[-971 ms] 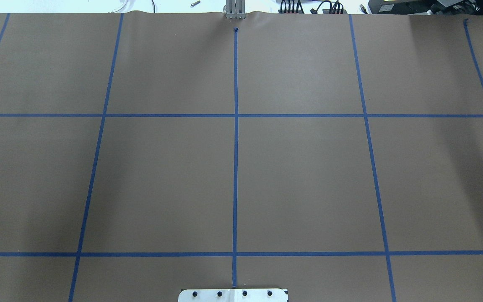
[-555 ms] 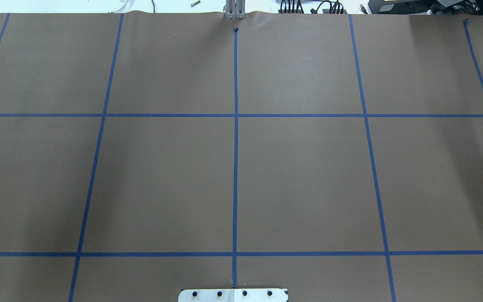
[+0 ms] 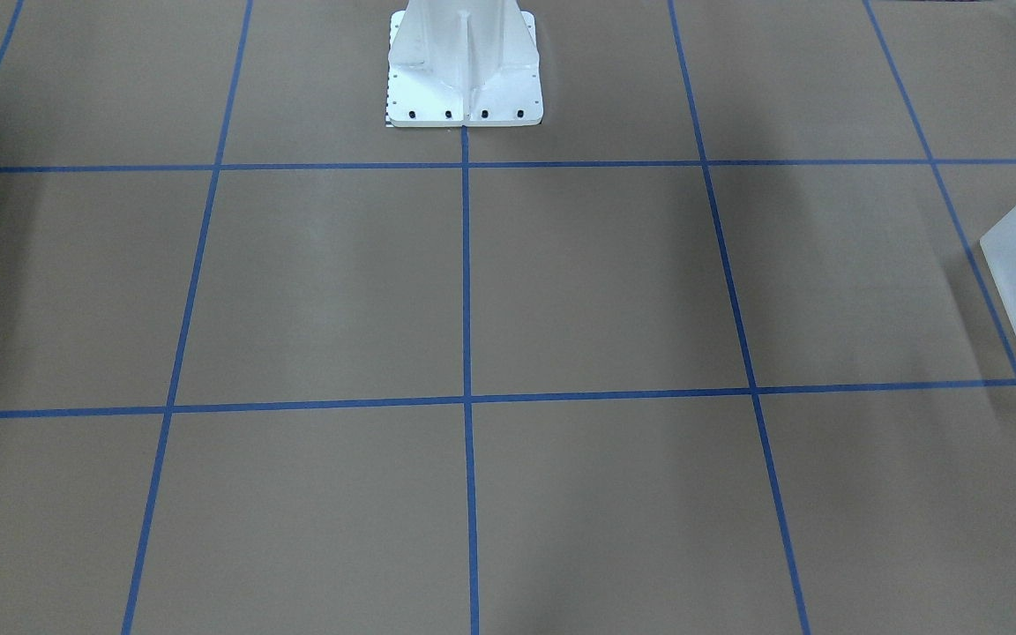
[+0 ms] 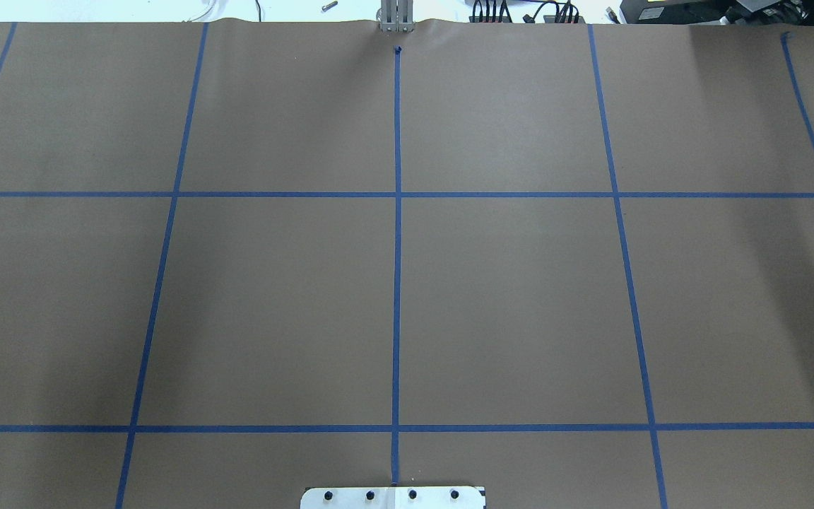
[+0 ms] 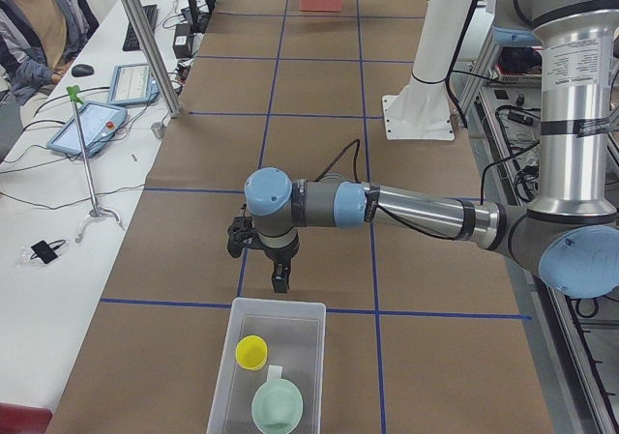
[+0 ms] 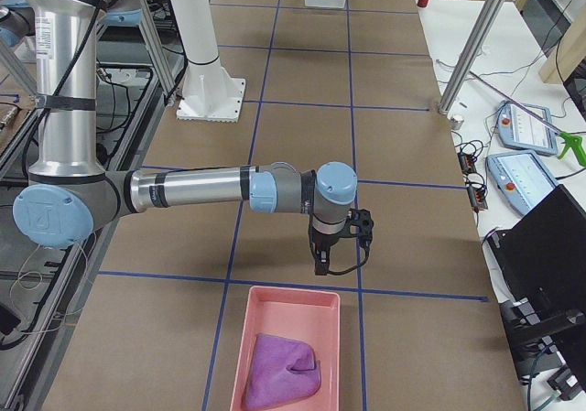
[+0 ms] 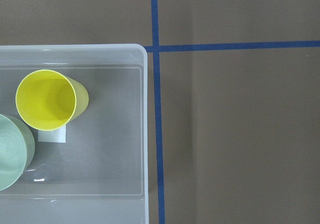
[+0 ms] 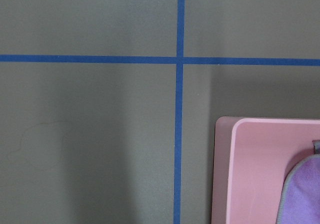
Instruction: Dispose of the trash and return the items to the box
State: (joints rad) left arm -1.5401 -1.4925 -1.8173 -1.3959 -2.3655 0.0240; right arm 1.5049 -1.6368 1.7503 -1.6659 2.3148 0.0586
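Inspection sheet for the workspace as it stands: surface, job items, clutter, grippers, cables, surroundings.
Surface: table covered in brown paper with a blue tape grid, lying flat.
Job's things: yellow cup and green bowl both upright inside the frosted box.
Clutter: pink tray holding a purple cloth at the opposite end; loose trash, nothing seen.
Grippers: left gripper hangs beside the box, right gripper beside the pink tray; open or shut cannot be told.
Cables: black cable arcs over the left forearm.
Surroundings: person at a side desk with tablets; white pedestal.
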